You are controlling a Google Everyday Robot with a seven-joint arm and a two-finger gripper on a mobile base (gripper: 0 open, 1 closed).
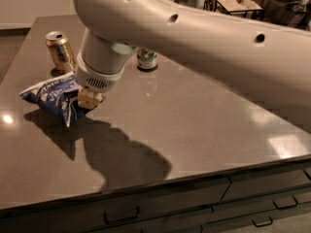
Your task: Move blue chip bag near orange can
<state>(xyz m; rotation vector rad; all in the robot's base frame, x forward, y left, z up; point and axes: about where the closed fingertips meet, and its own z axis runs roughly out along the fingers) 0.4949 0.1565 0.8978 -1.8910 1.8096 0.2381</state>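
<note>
Hand (89,99) at left side, clamped on the right end of crumpled dark-blue foil chip bag (48,94). Bag held just off dark glossy surface (194,120), near golden-orange metal drink can (59,50) beyond it.

On the table (204,125) are counted two cans, the orange can (59,50) and a white-and-green can (146,59), one blue chip bag (52,96), and one gripper (89,100) clamped at the bag's end.

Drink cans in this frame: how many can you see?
2. The orange can stands far left, just behind the blue chip bag that the gripper holds above the counter. A white-and-green can stands farther back, partly behind the arm, which may hide others.
</note>
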